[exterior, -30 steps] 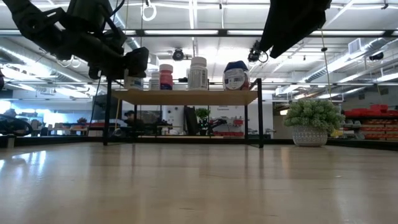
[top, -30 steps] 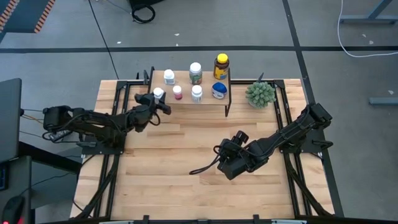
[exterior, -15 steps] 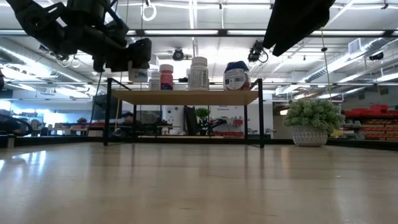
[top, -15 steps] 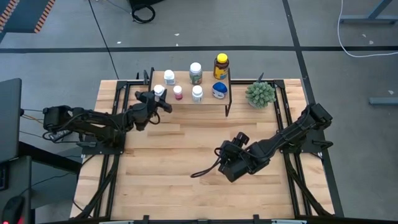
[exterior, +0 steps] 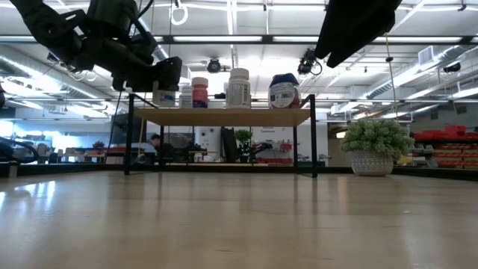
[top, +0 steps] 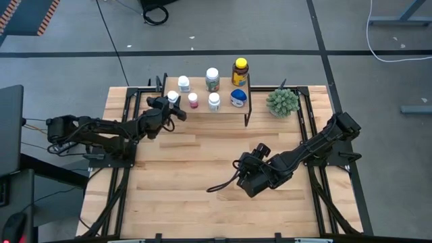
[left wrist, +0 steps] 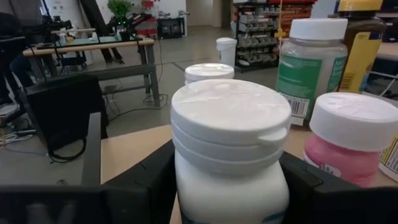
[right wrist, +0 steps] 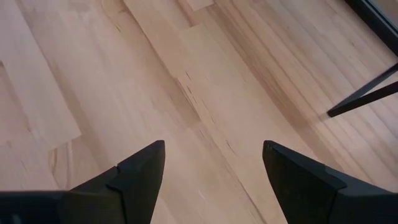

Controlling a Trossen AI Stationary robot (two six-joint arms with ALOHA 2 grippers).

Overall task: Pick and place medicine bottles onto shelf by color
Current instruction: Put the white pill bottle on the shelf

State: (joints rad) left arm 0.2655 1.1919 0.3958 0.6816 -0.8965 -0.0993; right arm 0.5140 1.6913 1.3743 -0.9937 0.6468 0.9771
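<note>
My left gripper (top: 169,106) is shut on a white-capped bottle (left wrist: 230,149) at the near left end of the light-wood shelf (top: 226,112). On the shelf stand a pink-labelled bottle (top: 193,100), a white-capped bottle (top: 214,101) and a blue-lidded bottle (top: 237,98) in the near row. Behind them stand a white-capped bottle (top: 183,83), a green-labelled one (top: 212,78) and the amber yellow-capped one (top: 240,70). My right gripper (right wrist: 211,168) is open and empty above bare tabletop, near the table's middle (top: 247,181). My left gripper pinches the bottle's body below its cap (left wrist: 186,186) between its two fingers, one on each side. The fingers come about level from the table's left. The bottle stands upright (exterior: 161,97); whether its base rests on the shelf board, I cannot tell.
A green spiky potted plant (top: 282,102) stands right of the shelf. The shelf's black legs (exterior: 312,142) hold the board above the tabletop. A dark cable (top: 219,183) hangs in the air from my right gripper. The near half of the table (top: 182,202) is bare wood.
My left gripper has barely moved the white-capped bottle at the shelf's near left end, keeping it upright and keeping hold.
</note>
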